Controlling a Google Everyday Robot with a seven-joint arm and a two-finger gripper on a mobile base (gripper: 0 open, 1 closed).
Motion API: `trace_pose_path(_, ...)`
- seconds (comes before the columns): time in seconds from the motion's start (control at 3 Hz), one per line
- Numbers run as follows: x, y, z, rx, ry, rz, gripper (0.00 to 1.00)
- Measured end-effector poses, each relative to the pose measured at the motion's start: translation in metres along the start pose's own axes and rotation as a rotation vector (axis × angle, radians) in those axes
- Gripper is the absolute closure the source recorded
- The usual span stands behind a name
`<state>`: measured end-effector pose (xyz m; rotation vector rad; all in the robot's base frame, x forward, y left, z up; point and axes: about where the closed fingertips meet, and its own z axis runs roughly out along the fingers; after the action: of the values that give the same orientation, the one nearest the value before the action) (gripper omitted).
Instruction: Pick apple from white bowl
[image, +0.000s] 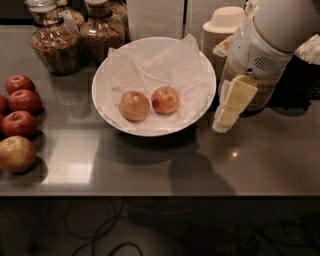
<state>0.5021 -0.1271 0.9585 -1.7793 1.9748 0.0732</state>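
Note:
The white bowl (107, 95) stands at the middle of the counter, lined with crumpled white paper. Two apples lie in it side by side. The yellowish-orange apple (134, 105) is on the left, and a smaller pinker-red apple (165, 100) is on its right. My gripper (227, 112) hangs from the white arm at the right, just outside the bowl's right rim and above the counter, its pale yellow fingers pointing down and to the left. It holds nothing.
Several dark red apples (20, 122) and a paler one (16, 154) lie at the counter's left edge. Glass jars (52, 42) stand behind the bowl on the left. Stacked beige disposable bowls (222, 30) stand behind my arm on the right.

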Motion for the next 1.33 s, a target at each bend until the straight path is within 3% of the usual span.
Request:
trace_pose_path(0.67,-0.051,-0.026,0.024,-0.026,-0.131,-0.152,0.0)
trace_pose_path(1.33,-0.099,-0.036,0.058,-0.087,-0.288,-0.31,0.0)
